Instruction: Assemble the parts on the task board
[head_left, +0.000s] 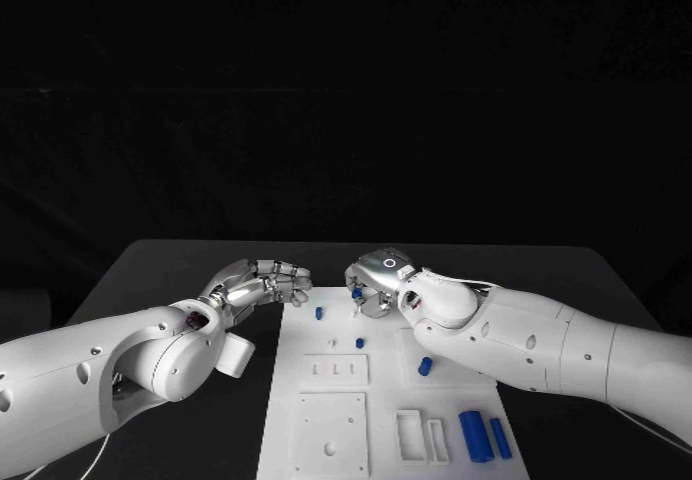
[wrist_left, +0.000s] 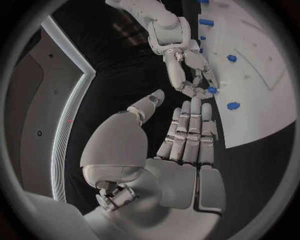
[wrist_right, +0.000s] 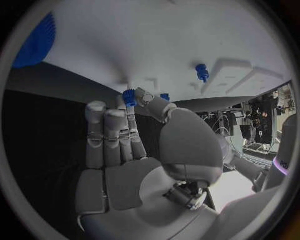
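I am seeing my right hand pinching a small blue peg between thumb and fingers, just over the far edge of the white board lying mid-desk. My left hand is hovering just left of that far edge, fingers straight and close together, gripping nothing. Other blue pegs are standing on the board, and two blue cylinders are lying at its near right.
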